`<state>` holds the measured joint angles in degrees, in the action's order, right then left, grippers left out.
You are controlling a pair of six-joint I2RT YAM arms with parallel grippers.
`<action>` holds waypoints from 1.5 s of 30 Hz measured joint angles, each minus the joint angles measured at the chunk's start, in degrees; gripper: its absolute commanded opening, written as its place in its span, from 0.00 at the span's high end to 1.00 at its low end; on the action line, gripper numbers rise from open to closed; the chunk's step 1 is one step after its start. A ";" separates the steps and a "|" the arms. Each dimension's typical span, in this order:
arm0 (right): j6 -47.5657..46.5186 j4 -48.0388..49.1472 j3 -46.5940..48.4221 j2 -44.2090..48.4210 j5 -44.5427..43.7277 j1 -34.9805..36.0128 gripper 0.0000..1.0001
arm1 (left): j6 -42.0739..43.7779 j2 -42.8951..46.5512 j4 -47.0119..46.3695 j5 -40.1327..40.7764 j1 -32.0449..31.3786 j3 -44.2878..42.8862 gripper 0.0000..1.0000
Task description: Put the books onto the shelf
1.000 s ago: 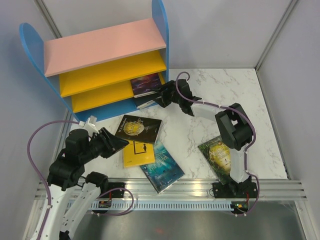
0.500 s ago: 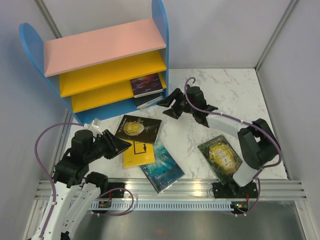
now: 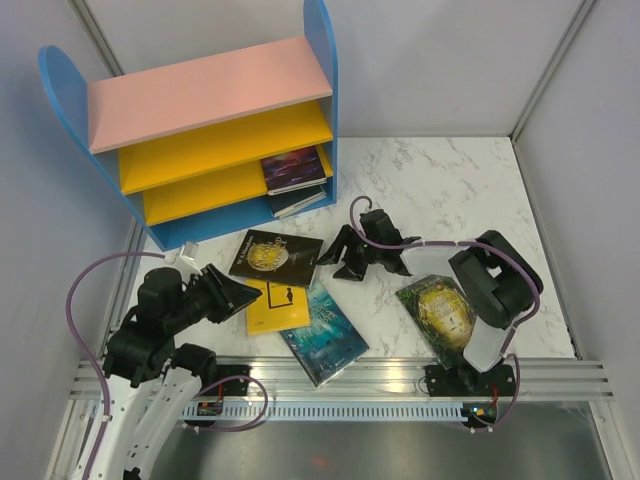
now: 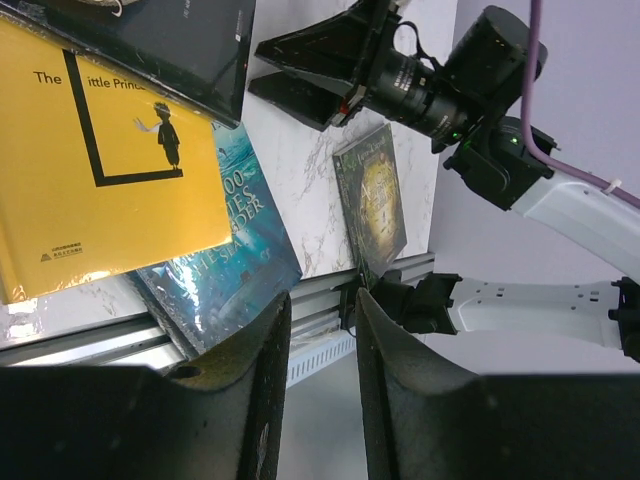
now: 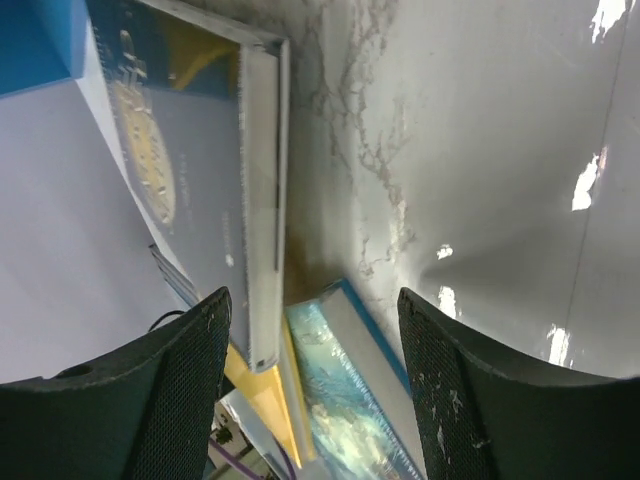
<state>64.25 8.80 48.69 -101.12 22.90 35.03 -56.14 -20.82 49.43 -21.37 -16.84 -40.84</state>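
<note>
From above, the right claw [image 3: 330, 265] has backed off the shelf [image 3: 210, 90], a purple book [image 3: 295, 168] lying shelved behind it, and hangs spread, empty, beside the black-and-gold book [image 3: 277, 256], likely next, on the marble table [image 3: 450, 180] between grey walls [image 3: 450, 60]; left wrist view: the left claw [image 4: 322, 300], narrowed, pinching nothing, faces The Little Prince [image 4: 100, 190]; right wrist view: the black-and-gold book [image 5: 200, 150] lies ahead-left.

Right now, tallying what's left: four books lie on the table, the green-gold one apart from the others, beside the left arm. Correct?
Not quite. The green-gold book lies beside the right arm, not the left, as the top external view shows. The rest stands.
</note>
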 measured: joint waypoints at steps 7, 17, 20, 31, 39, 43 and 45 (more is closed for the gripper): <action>1.36 4.94 1.60 -5.51 1.49 1.49 0.29 | 0.02 0.96 2.82 0.28 0.00 -0.42 0.64; 9.20 17.38 3.58 -12.44 1.90 2.29 0.34 | 0.17 0.96 6.99 1.60 0.00 -3.80 0.63; 11.54 20.63 4.72 -15.04 1.53 2.89 0.44 | 0.33 0.96 8.13 1.84 0.00 -4.11 0.63; 13.22 25.86 6.58 -14.84 0.50 3.82 1.00 | 1.16 0.94 8.98 1.90 0.00 -4.22 0.62; 9.60 14.73 4.59 -5.09 -1.44 3.67 1.00 | 1.55 0.72 8.98 1.95 0.00 -4.22 0.62; 7.37 8.94 3.50 0.57 -2.29 4.48 1.00 | 1.60 0.72 8.74 1.95 0.00 -4.09 0.62; 5.95 6.03 3.52 2.95 -2.36 5.62 1.00 | 1.60 0.66 8.66 1.95 0.00 -3.89 0.62</action>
<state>70.19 14.83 52.21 -98.17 20.53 40.64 -54.54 -20.16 58.08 -19.42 -16.84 -44.73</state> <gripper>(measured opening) 0.234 0.375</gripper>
